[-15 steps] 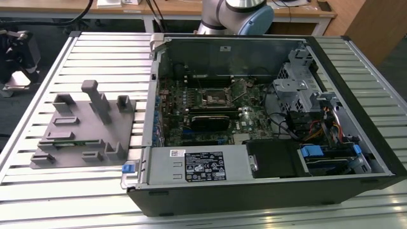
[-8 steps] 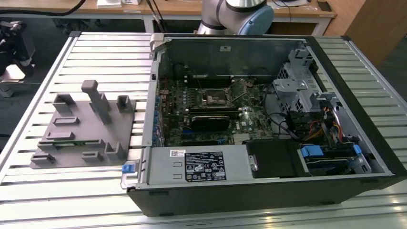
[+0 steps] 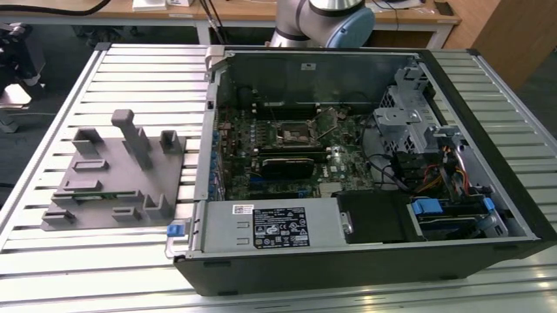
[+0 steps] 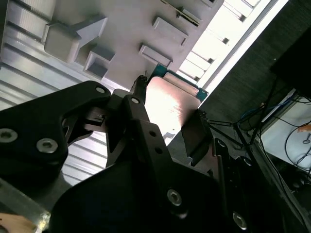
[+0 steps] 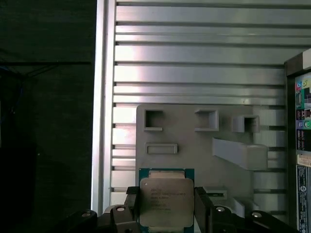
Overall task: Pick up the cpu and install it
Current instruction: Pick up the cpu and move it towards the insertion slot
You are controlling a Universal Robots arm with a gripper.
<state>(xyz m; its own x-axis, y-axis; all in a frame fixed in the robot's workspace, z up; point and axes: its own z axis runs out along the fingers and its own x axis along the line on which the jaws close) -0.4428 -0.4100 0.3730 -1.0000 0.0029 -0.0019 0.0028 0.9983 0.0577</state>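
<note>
In both wrist views my gripper (image 5: 166,209) (image 4: 167,121) is shut on the cpu (image 5: 166,201), a small flat square chip with a pale metal top and a green rim. One black finger presses on each of two opposite edges. The cpu (image 4: 170,102) hangs in the air well above the grey plastic fixture (image 5: 194,141) (image 4: 126,29). In the exterior view the black square socket frame (image 3: 294,134) lies open on the motherboard inside the computer case (image 3: 366,261), to the exterior view's right of the fixture (image 3: 113,176).
The case and the fixture rest on a slatted metal table (image 3: 78,261). A green memory stick (image 3: 96,194) lies in a fixture slot. Drive cages and cables (image 3: 426,163) crowd the case's right side. The arm's base (image 3: 322,19) stands behind the case.
</note>
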